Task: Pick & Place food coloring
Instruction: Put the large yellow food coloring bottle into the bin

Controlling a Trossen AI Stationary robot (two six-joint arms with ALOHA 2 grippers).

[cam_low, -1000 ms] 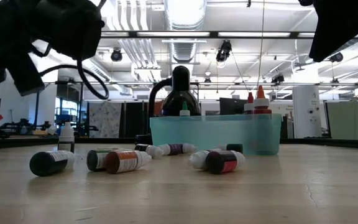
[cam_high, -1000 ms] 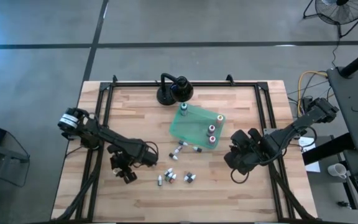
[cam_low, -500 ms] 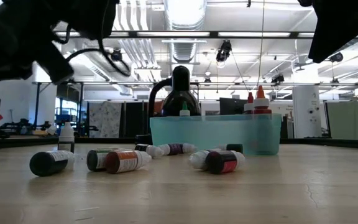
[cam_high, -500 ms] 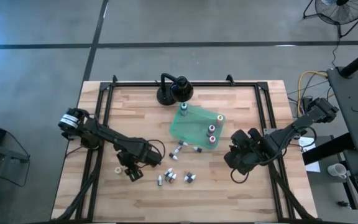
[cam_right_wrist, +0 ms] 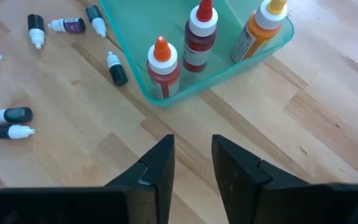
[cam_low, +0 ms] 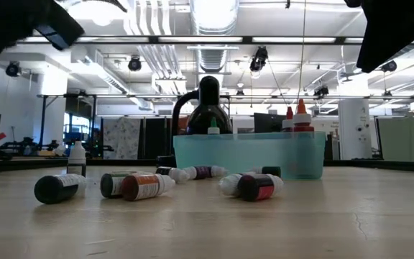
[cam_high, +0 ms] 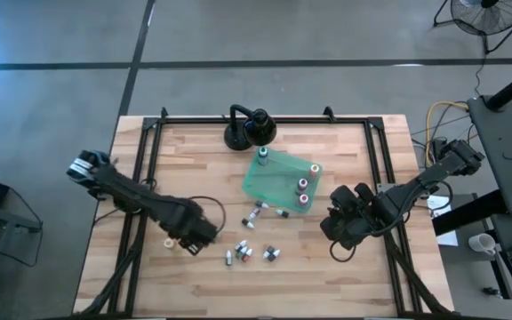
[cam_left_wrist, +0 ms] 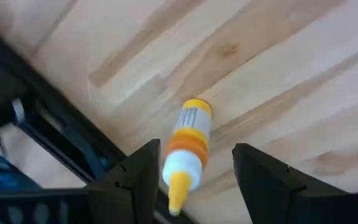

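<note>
The left gripper (cam_high: 188, 240) hovers at about 8 o'clock on the wooden table (cam_high: 327, 276), its fingers (cam_left_wrist: 135, 180) spread apart and holding nothing; a yellow-capped food coloring bottle (cam_left_wrist: 185, 146) stands on the wood below the gap between them. The right gripper (cam_high: 338, 227) waits at 4 o'clock, fingers (cam_right_wrist: 157, 171) narrowly parted, empty. Four bottles (cam_right_wrist: 197, 40) stand upright in the green tray (cam_high: 269, 178) near the table's centre. More bottles (cam_high: 247, 253) lie loose at 6 o'clock from the tray. A black stand (cam_high: 247, 129) sits at 12 o'clock.
</note>
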